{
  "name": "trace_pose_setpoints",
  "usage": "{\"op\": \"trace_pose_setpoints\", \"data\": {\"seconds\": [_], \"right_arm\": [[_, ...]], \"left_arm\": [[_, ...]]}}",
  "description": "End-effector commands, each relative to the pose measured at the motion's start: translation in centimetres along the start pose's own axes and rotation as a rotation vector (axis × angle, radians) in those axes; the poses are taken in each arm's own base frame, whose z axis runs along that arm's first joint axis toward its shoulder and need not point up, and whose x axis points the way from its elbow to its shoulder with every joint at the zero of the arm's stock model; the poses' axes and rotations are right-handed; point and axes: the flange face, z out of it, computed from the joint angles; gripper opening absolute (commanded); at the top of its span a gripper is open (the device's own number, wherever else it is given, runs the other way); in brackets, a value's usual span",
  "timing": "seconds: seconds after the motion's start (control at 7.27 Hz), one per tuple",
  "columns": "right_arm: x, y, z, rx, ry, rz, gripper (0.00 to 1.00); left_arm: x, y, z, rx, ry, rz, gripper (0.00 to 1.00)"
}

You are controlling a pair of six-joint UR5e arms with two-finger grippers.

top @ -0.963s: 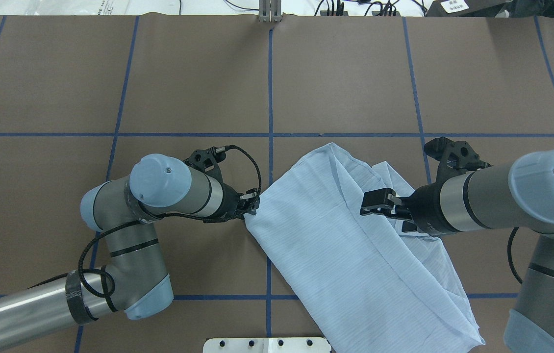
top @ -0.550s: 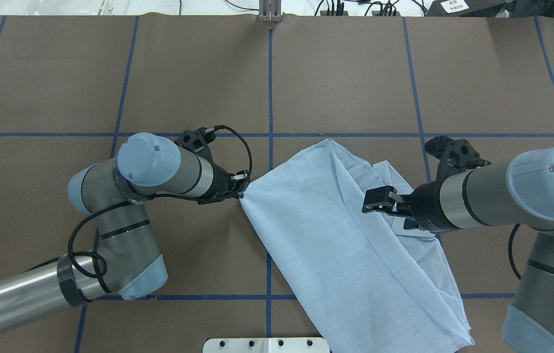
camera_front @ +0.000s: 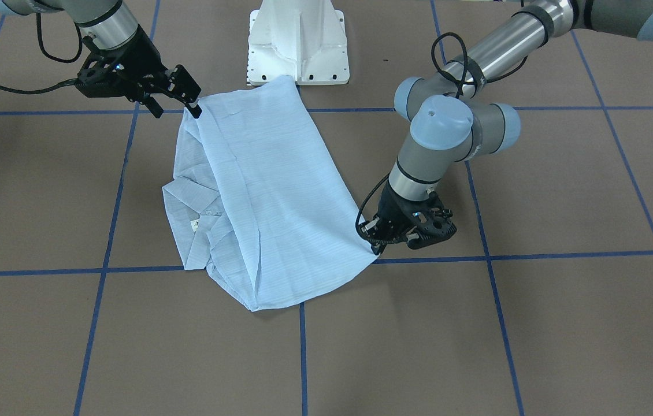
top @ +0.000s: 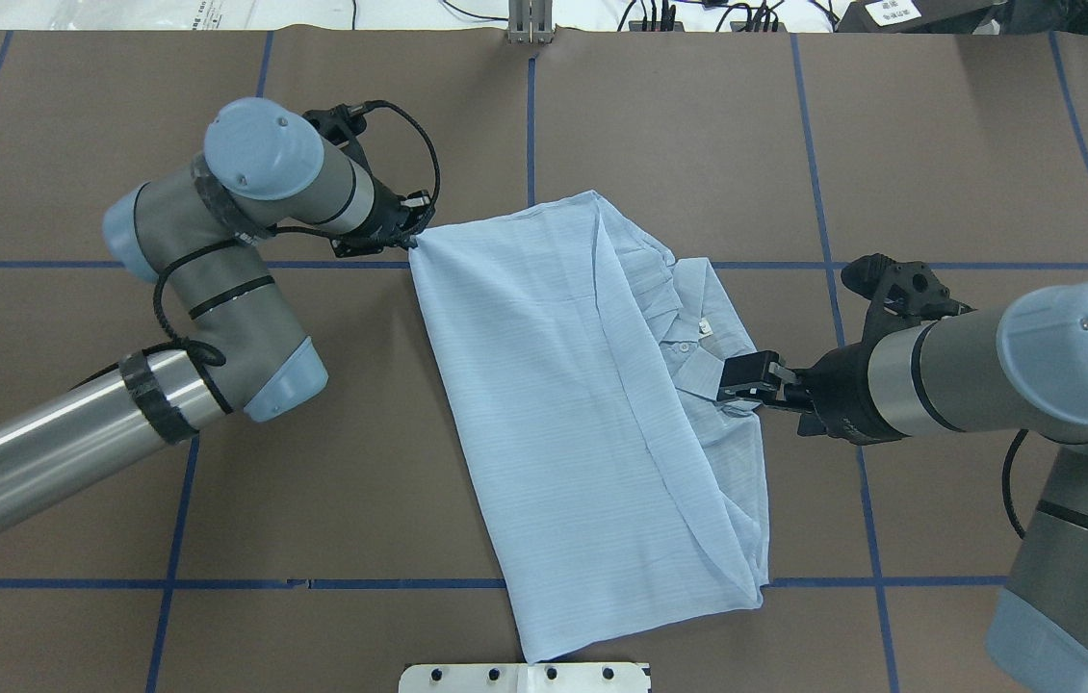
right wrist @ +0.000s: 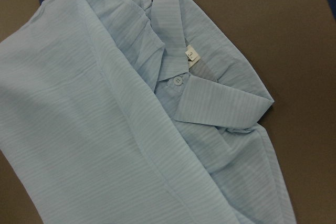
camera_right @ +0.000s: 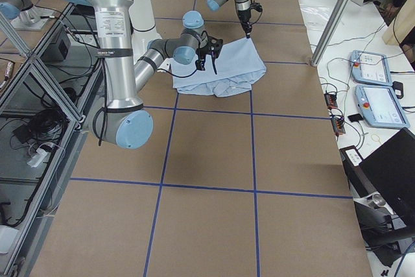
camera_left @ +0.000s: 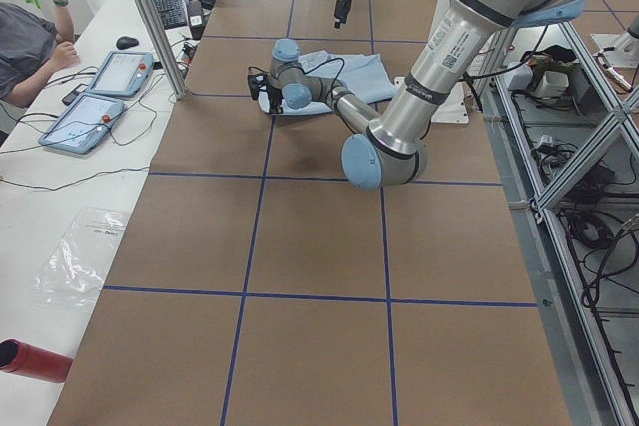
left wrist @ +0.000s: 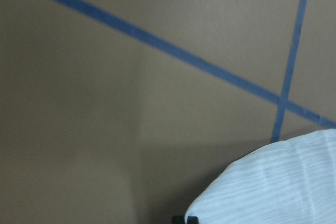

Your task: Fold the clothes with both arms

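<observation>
The shirt lies folded lengthwise on the bench, with its collar showing on the right. The left gripper is clamped on the shirt's far corner. The right gripper hovers beside the collar, its jaws seemingly apart.

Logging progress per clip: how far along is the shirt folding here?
Done: one large panel of the shirt lies folded over the rest, with the collar exposed beside it. In hand: the left gripper pinches a corner; the right gripper is open by the collar. Left: the remaining folds; it lies long and askew.
</observation>
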Motion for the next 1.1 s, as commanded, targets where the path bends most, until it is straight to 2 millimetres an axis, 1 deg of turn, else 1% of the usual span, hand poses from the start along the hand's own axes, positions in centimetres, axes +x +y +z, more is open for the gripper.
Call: {"op": "trace_pose_setpoints", "data": {"seconds": [0.0, 0.14, 0.28, 0.41, 0.55, 0.69, 0.83, 0.96], "right_arm": [[0.1, -0.3, 0.3, 0.023, 0.005, 0.001, 1.0], [0.1, -0.4, 0.3, 0.039, 0.005, 0.0, 1.0], [0.2, -0.5, 1.0, 0.044, 0.016, 0.001, 1.0], [0.4, -0.5, 1.3, 0.045, 0.022, 0.002, 1.0], [0.4, -0.6, 1.6, 0.043, 0.026, 0.003, 1.0], [-0.6, -0.7, 2.1, 0.045, 0.017, -0.001, 1.0], [-0.9, -0.8, 2.4, 0.045, 0.016, -0.001, 1.0], [-1.0, -0.8, 2.5, 0.043, 0.016, -0.002, 1.0]], "left_arm": [[2.6, -4.7, 2.3, 0.112, 0.131, 0.038, 0.0], [4.7, -6.3, 4.9, 0.161, 0.144, 0.038, 0.0], [4.5, -7.0, 5.3, 0.198, 0.153, 0.037, 0.0], [4.0, -7.2, 5.7, 0.202, 0.142, 0.034, 0.0], [3.3, -8.3, 5.4, 0.214, 0.135, 0.027, 0.0], [2.0, -9.5, 5.4, 0.224, 0.12, 0.016, 0.0], [0.6, -10.6, 5.4, 0.236, 0.104, 0.017, 0.0], [0.5, -10.7, 5.3, 0.238, 0.103, 0.029, 0.15]]}}
